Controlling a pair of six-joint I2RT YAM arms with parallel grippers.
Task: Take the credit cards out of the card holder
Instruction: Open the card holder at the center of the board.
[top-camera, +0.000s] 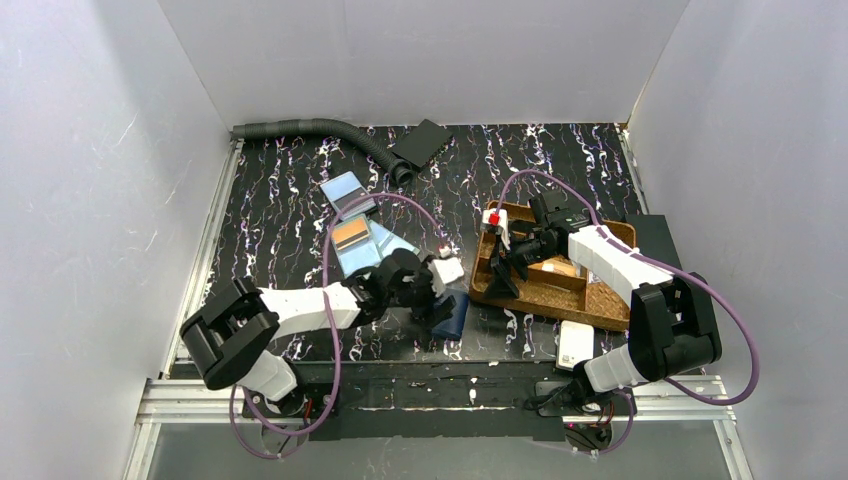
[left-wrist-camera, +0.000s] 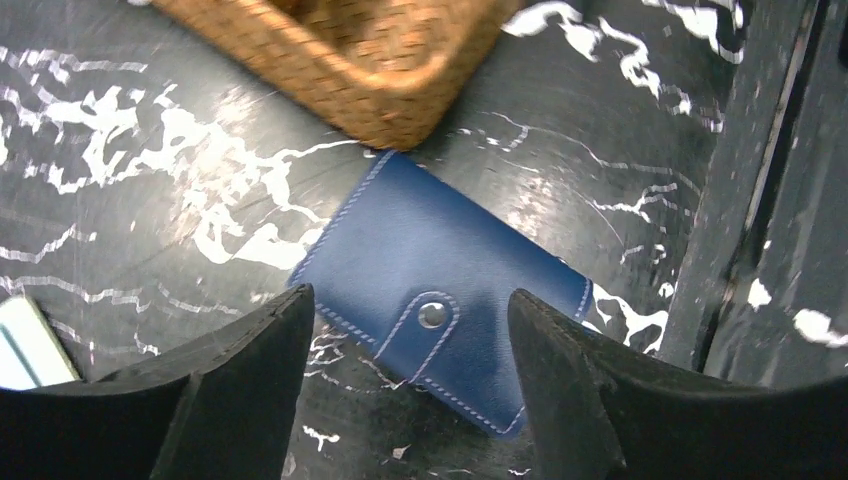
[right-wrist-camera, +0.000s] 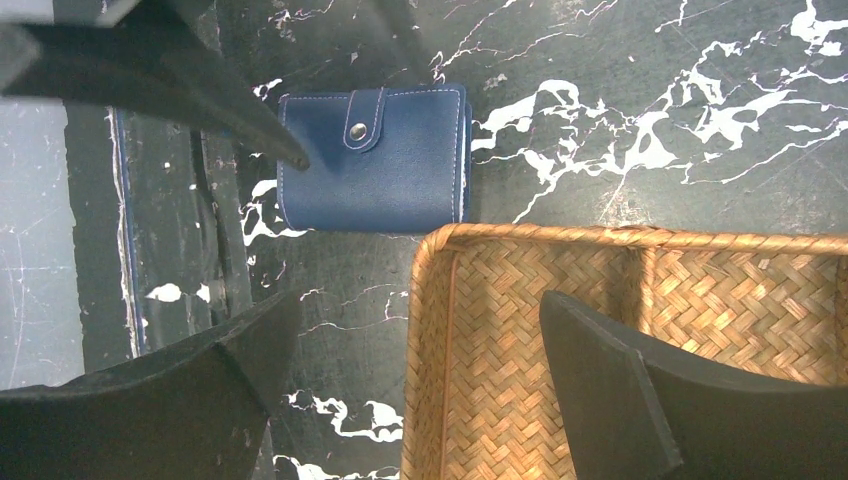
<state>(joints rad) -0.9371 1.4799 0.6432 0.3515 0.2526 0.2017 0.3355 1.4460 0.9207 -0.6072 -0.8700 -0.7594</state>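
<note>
In the left wrist view, the two black, wedge-shaped fingers of the left gripper (left-wrist-camera: 410, 298) fill the bottom edge; they stand partly apart with nothing between them. Past their tips the card holder (left-wrist-camera: 440, 270) lies flat and closed on the black, white-veined table (left-wrist-camera: 120, 180). It is smooth navy leather with pale stitching, and its strap is fastened by a metal snap (left-wrist-camera: 433, 316). Its long axis runs diagonally from upper left to lower right, so the fingers straddle it slightly askew. A corner of the woven tray (left-wrist-camera: 380, 60) sits just beside its far corner

In the right wrist view, the right gripper (right-wrist-camera: 420, 300) is spread wide and empty, one finger over the table and one over the stiff brown weave of the tray (right-wrist-camera: 600, 238). The card holder (right-wrist-camera: 375, 160) lies ahead and apart from it

From above, the card holder (top-camera: 452, 318) lies near the front edge between the arms, with the left gripper (top-camera: 440, 298) directly over it and clearly the nearer one. The right gripper (top-camera: 508, 265) hangs over the tray. A few credit cards (top-camera: 360, 245), thin glossy rectangles in light blue and orange, lie loose on the table behind the left arm; whether any are inside the holder cannot be seen
</note>
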